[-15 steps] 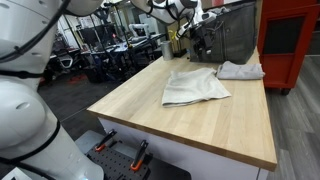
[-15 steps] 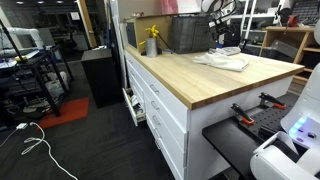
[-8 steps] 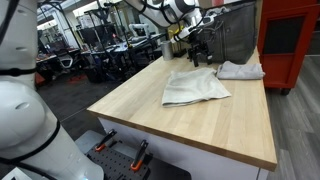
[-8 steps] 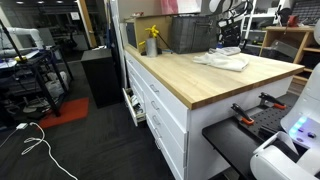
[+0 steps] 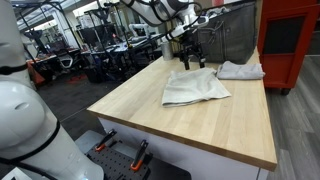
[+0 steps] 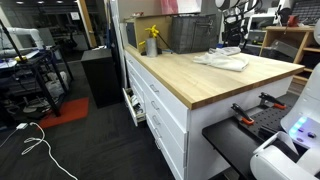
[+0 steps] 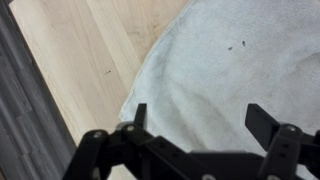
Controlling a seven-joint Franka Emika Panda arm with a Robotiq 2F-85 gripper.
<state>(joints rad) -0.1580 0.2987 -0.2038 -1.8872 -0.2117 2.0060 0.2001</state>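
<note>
A pale grey cloth (image 5: pixel 195 88) lies rumpled in the middle of the wooden table (image 5: pixel 200 125); it also shows in an exterior view as a cloth (image 6: pixel 225 62) near the table's far end. My gripper (image 5: pixel 193 62) hangs open just above the cloth's far edge, touching nothing. In the wrist view the gripper (image 7: pixel 200 118) stands wide open, its two dark fingers (image 7: pixel 262 122) over the cloth (image 7: pixel 220 60), whose curved edge meets bare wood on the left. Nothing sits between the fingers. A second, smaller cloth (image 5: pixel 240 70) lies apart at the back right.
A dark metal box (image 5: pixel 235 35) stands at the back of the table, a red cabinet (image 5: pixel 290 40) beside it. A metal can of yellow flowers (image 6: pixel 152 42) and a dark crate (image 6: pixel 185 33) sit near the table's far corner. Clamps (image 5: pixel 120 150) lie below the front edge.
The gripper has come away from the dark box at the back and moved forward over the far edge of the middle cloth. It has stayed open.
</note>
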